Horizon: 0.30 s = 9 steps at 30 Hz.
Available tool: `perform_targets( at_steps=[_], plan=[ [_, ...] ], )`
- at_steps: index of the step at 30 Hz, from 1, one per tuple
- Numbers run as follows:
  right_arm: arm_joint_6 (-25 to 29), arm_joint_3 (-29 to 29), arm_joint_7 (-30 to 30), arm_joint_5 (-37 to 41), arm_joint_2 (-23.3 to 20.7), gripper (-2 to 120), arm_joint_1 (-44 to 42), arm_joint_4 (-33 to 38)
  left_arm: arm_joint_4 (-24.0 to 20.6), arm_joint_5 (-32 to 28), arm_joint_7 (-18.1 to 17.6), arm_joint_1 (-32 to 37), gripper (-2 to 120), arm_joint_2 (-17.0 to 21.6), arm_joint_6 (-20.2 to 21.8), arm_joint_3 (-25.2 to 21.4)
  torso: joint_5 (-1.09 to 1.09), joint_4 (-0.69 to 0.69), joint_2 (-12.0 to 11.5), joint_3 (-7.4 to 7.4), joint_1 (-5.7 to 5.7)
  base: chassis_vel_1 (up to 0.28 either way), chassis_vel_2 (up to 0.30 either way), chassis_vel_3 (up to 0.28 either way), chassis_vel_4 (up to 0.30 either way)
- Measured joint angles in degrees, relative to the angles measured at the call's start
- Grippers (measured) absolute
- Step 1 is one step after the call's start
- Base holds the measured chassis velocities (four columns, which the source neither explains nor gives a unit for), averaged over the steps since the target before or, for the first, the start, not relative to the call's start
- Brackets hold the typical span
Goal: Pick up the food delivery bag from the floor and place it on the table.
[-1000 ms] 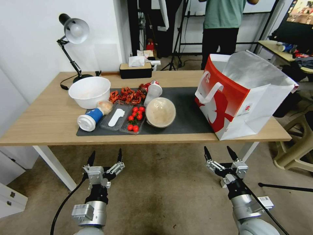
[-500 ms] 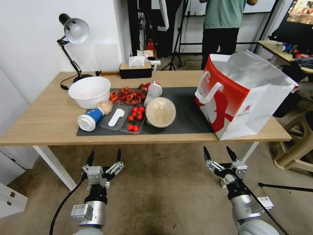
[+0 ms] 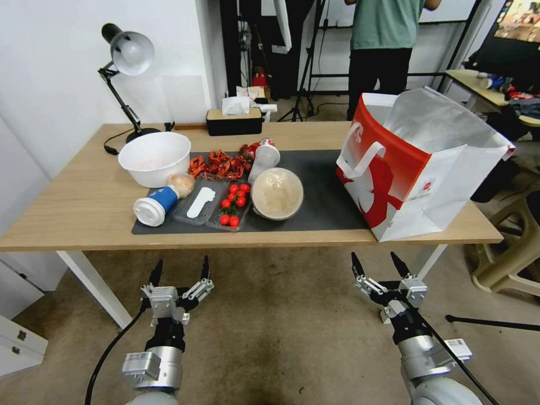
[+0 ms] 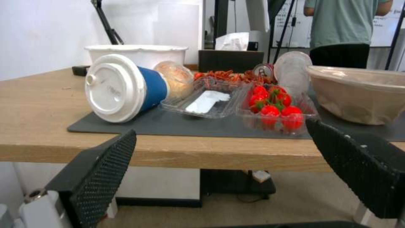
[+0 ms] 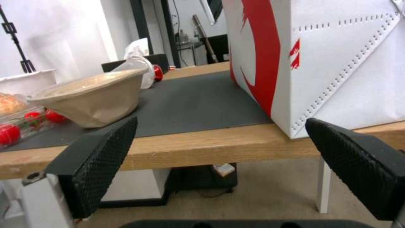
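My left hand [image 3: 181,268] and right hand [image 3: 381,263]: black, pointed, knurled fingers [image 4: 101,172] on silver-white bracketed knuckles, black wrists, silver cuffs; a black cable trails each arm.

White wall [image 3: 50,84] on my left, plain and bright. Brown-grey carpet [image 3: 281,337] below me, stained dark in patches. A black desk lamp [image 3: 126,56] leans over the far corner. Behind, black stands [image 3: 306,62] and cables, a cluttered desk [image 3: 478,84] at right, a beige plastic chair [image 3: 514,247] beside it, white drawers [image 3: 17,337] lower left.
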Motion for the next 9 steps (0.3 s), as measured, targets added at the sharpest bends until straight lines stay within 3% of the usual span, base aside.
perform_targets(
  at_steps=[9],
  plan=[
    [0.00, 0.00, 0.01, 0.00, 0.00, 100, 0.00, 0.00, -0.03, 0.00, 0.01, 0.00, 100, 0.00, 0.03, 0.00, 0.00, 0.00, 0.00, 0.00, 0.00, 0.000, 0.000, 0.000, 0.000]
  ],
)
